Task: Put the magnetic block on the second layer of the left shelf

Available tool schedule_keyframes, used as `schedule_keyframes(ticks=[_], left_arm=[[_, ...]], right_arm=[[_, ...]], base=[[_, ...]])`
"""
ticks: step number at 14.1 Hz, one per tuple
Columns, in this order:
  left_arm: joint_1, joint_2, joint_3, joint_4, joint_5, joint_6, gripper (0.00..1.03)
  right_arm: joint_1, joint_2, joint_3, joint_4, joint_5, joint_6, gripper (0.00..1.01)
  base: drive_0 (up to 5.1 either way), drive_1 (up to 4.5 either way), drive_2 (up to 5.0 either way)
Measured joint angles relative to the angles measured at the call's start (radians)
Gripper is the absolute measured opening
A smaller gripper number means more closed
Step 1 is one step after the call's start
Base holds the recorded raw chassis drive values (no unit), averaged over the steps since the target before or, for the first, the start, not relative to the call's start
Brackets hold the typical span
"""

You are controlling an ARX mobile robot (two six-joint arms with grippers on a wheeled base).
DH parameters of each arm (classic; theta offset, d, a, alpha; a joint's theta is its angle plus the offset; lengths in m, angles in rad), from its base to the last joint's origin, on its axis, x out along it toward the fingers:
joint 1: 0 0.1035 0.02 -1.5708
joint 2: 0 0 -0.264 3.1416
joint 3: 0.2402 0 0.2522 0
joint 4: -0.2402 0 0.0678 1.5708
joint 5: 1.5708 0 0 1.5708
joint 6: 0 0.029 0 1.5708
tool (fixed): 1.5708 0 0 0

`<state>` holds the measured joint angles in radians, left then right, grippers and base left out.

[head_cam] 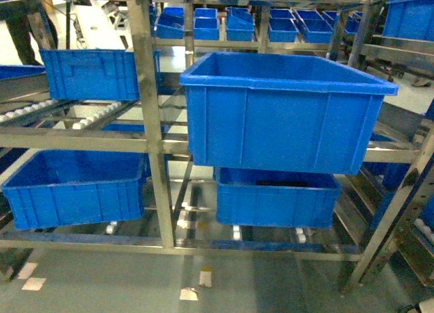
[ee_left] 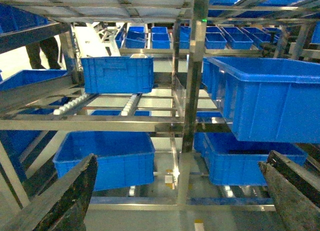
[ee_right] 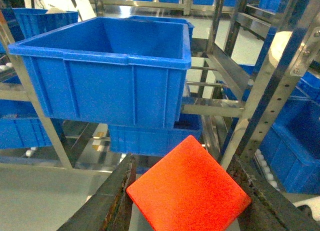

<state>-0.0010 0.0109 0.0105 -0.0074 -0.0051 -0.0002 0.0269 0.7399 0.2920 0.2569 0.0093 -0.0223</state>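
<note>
Steel shelving rack (head_cam: pixel 152 143) carries blue bins (head_cam: pixel 285 110) on its roller levels.

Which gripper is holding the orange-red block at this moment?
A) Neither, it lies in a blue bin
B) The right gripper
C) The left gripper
B: in the right wrist view the orange-red block sits between the right gripper's fingers, while the left gripper is open and empty.
</note>
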Motion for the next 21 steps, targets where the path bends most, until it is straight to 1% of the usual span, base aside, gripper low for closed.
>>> schedule_keyframes(ticks=[2, 17, 21], left_arm=[[0.000, 0.000, 0.000, 0.004, 0.002, 0.000, 0.98], [0.000, 0.000, 0.000, 0.004, 0.004, 0.000, 0.98], [0.000, 0.000, 0.000, 0.002, 0.005, 0.000, 0.98]], right_arm=[[-0.001, -0.001, 0.000, -0.003, 0.001, 0.000, 0.48], [-0.001, -0.002, 0.000, -0.003, 0.002, 0.000, 0.48], [-0.001, 0.003, 0.000, -0.003, 0.002, 0.000, 0.48]], base=[[0.0, 0.00, 0.0], [0.0, 4.23, -4.3], [0.0, 0.00, 0.0]])
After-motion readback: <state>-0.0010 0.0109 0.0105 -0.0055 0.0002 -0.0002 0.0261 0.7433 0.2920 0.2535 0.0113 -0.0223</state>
